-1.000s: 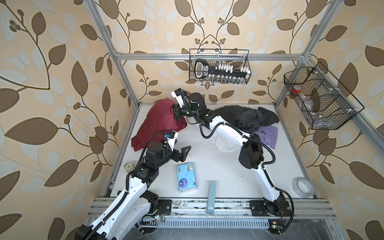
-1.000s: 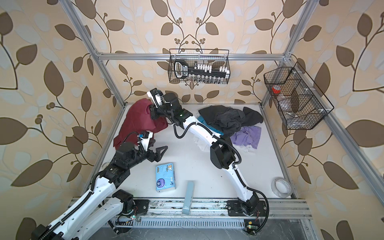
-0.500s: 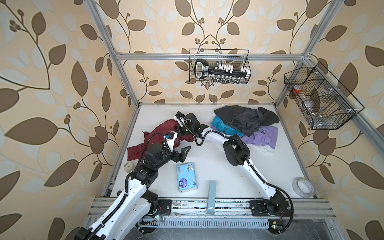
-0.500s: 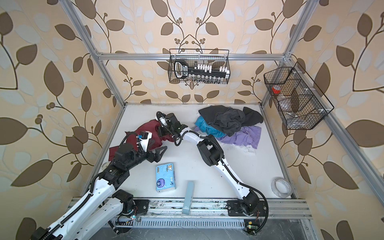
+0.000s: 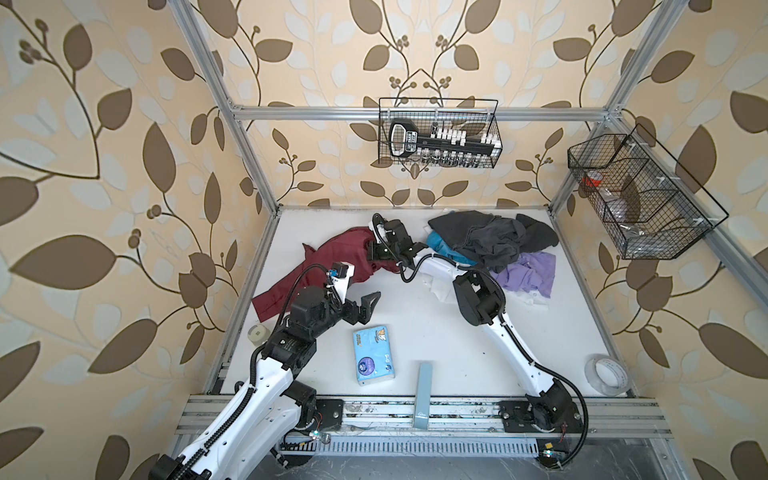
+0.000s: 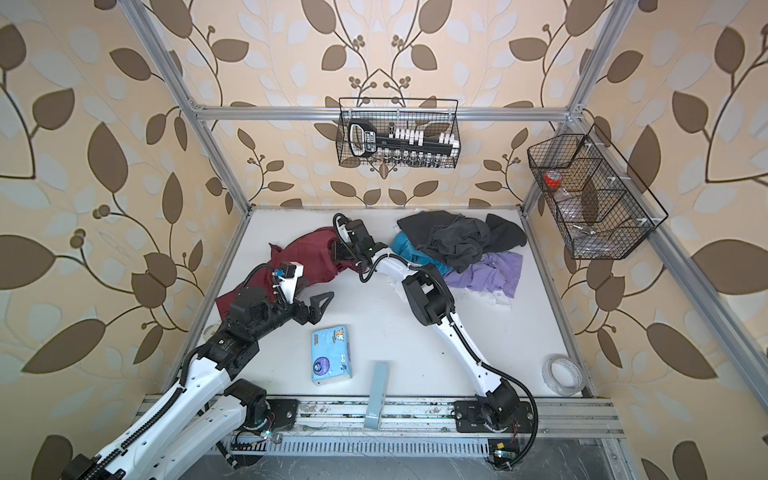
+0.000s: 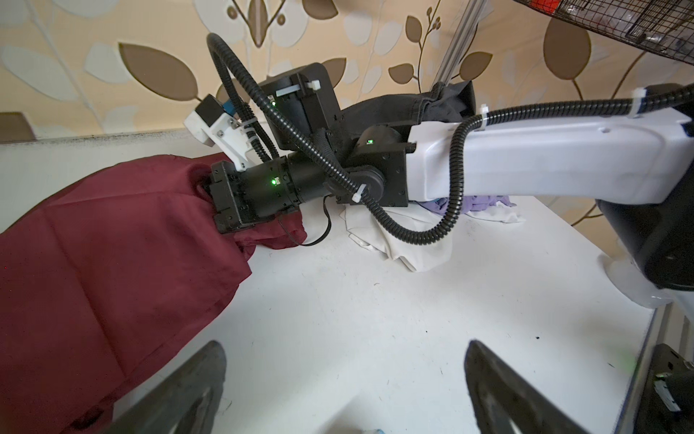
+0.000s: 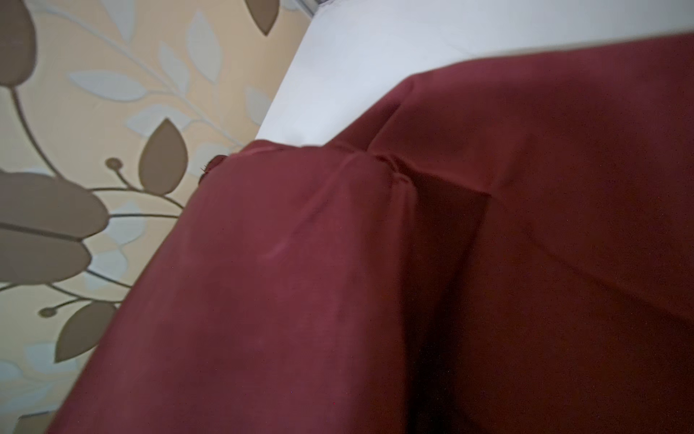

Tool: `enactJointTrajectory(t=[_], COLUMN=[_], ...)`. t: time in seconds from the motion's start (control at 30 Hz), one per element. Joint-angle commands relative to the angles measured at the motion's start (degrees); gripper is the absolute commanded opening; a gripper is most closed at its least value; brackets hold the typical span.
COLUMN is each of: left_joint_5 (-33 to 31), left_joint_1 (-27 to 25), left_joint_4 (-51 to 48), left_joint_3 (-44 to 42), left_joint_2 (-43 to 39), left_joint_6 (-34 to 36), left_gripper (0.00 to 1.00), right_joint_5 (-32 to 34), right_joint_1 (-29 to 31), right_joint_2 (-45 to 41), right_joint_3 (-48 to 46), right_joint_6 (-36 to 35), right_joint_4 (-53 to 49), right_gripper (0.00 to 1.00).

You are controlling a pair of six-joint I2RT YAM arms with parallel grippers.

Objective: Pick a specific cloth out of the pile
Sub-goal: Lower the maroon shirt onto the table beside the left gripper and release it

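Left of the pile [image 5: 490, 241], the right gripper [image 5: 371, 249] is closed on the cloth [image 5: 332, 259]; the left gripper [image 5: 362, 306] hangs open, empty. Thin fabric could slip out if tugged fast.

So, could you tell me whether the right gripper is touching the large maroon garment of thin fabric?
Touching. The left wrist view shows the right gripper buried in the maroon garment, its fabric bunched around the shut jaws.
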Motion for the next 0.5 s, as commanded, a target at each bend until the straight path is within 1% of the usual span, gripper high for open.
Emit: enactJointTrajectory(t=[0.0,0.07,0.17,0.2,0.33,0.4,0.43,0.47], left_joint_5=[-0.7,-0.7,-0.8,-0.8,-1.1,-1.2,-1.3,-1.4], left_joint_1=[-0.5,-0.5,-0.5,-0.5,-0.5,-0.5,-0.5,-0.6], left_joint_4=[2.5,2.4,2.4,2.5,2.5,2.6,2.6,2.6], left_joint_3=[-0.1,0.0,-0.2,-0.2,-0.3,-0.3,-0.5,-0.6], left_joint_2=[-0.8,-0.8,-1.0,-1.0,-1.4,-1.6,-1.8,-1.9], left_joint_6=[0.0,0.0,-0.1,-0.1,-0.1,-0.1,-0.1,-0.1], left_gripper=[0.99,0.99,0.99,0.99,0.99,0.99,0.99,0.99], right_joint_5=[1.1,1.4,1.3,0.7,-0.5,-0.5,-0.5,-0.3], right_joint_1=[1.0,1.7,2.5,2.6,2.5,2.5,2.5,2.5], right_joint_2=[-0.1,1.2,1.6,1.7,-0.4,-3.2,-4.9,-6.6], right_joint_3=[-0.2,1.8,1.5,1.4,-0.5,-3.3,-4.8,-6.3], right_joint_6=[3.3,3.4,3.3,3.3,1.9,0.5,-0.5,-1.4], right_joint_4=[0.2,-1.2,-0.4,-0.2,-0.7,-0.6,-0.6,-1.4], right_gripper=[0.00,0.00,0.00,0.04,0.56,0.73,0.97,0.99])
